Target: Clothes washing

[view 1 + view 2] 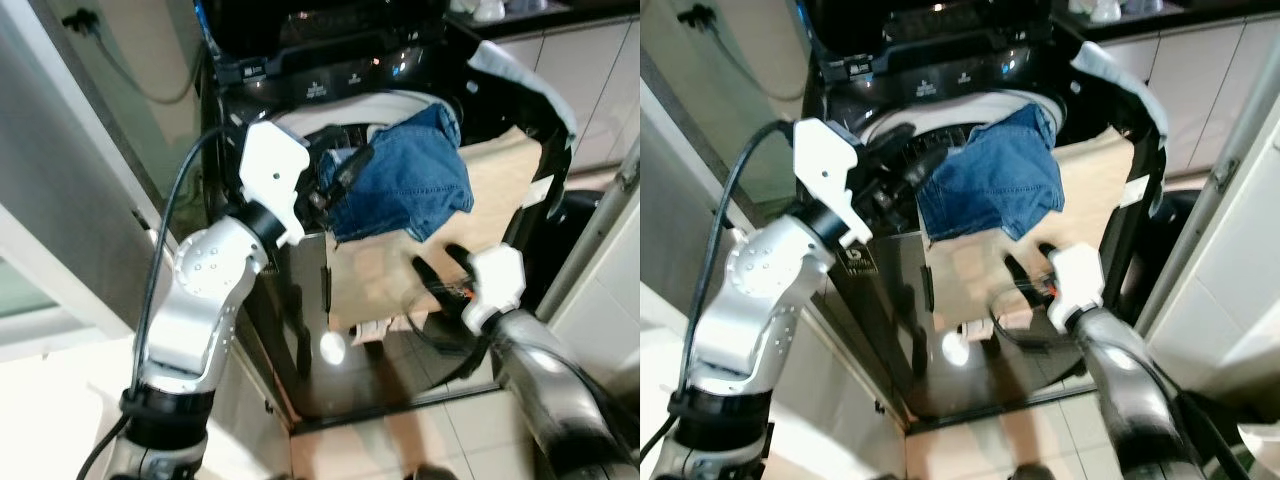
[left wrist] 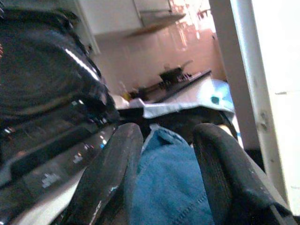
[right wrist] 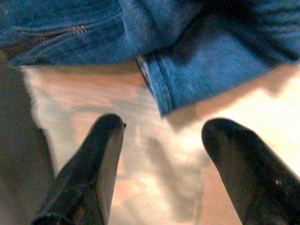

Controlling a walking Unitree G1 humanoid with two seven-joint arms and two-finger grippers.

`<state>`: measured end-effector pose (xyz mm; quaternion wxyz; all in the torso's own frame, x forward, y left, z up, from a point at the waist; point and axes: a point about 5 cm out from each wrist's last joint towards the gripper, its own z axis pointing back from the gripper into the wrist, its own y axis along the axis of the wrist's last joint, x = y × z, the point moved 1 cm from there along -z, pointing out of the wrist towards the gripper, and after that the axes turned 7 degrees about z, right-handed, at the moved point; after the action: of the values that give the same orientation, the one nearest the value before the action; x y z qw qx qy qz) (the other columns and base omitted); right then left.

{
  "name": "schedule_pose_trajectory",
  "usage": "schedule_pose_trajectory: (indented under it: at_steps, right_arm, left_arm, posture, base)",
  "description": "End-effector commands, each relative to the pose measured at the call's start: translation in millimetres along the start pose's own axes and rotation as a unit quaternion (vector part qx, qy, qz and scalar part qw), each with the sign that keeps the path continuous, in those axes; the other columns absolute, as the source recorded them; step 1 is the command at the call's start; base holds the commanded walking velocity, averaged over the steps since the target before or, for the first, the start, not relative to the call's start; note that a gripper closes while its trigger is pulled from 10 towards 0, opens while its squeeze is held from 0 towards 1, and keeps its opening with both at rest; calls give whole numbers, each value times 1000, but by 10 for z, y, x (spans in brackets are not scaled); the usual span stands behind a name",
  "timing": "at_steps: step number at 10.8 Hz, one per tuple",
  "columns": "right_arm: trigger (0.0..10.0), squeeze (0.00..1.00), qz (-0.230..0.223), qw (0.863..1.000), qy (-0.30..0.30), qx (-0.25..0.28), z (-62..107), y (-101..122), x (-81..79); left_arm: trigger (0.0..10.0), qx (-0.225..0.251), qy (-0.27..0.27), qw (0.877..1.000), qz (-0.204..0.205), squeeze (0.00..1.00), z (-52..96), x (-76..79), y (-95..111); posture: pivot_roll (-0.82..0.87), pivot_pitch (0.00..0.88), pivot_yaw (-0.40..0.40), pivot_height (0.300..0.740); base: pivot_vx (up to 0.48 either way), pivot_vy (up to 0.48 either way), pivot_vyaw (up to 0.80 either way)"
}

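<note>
A black top-loading washing machine [image 1: 340, 75] is seen from above, its lid [image 1: 530, 90] raised at the back, away from the robot. A blue denim garment [image 1: 400, 175] is draped over the front rim of the drum opening, its bulk lying across the rim and its loose edges hanging down the front. Beneath it a beige cloth [image 1: 480, 200] is spread, its long axis running from the lid side diagonally down over the machine's glossy front panel [image 1: 310, 330].

The left tool [image 1: 322, 190] is held at the left edge of the denim; in the left wrist view its two fingers [image 2: 108, 178] are seen apart with blue fabric lying between them, though it cannot be told whether the fabric is pinched. The right tool [image 1: 440, 275] is held low in front of the hanging beige cloth, its fingers [image 3: 89, 173] spread wide and nothing gripped between them.

A hemmed denim edge above the beige cloth is shown close up in the right wrist view. A kitchen counter with a pan [image 2: 173, 74] and a pink tiled wall [image 2: 140, 47] are shown beyond the machine in the left wrist view. White cabinets [image 1: 590, 80] are seen at the upper right of the head views.
</note>
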<state>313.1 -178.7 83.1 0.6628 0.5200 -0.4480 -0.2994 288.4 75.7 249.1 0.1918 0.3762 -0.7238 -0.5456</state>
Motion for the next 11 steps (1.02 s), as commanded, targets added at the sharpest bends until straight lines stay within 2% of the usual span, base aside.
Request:
schedule_pose_trajectory:
  at_steps: [1, 5, 7, 9, 11]
  right_arm:
    - [10000, 0, 37, 999, 16, 8, -136, 51, -58]
    - [10000, 0, 67, 996, 8, 65, -435, 402, 29]
    - [10000, 0, 111, 989, -15, 99, -609, 663, 177]
    - [10000, 0, 146, 979, -30, 141, -677, 956, 300]
    - [10000, 0, 156, 971, -21, 179, -721, 1233, 375]
  left_arm:
    - [10000, -2, 17, 1000, -8, 0, 49, -57, 39]
    - [10000, 0, 31, 999, -10, 0, 77, -47, 63]
    - [10000, 0, 42, 999, -8, 0, 87, -52, 66]
    - [10000, 0, 44, 999, -8, 0, 86, -56, 70]
    - [10000, -3, 43, 999, -7, 0, 83, -48, 63]
  posture:
    - [-76, 0, 130, 740]
    - [-31, 0, 90, 740]
    - [-23, 0, 75, 740]
    - [-22, 0, 73, 740]
    - [-22, 0, 72, 740]
  base:
    - [0, 0, 0]
    - [0, 0, 0]
    - [0, 0, 0]
    - [0, 0, 0]
    - [0, 0, 0]
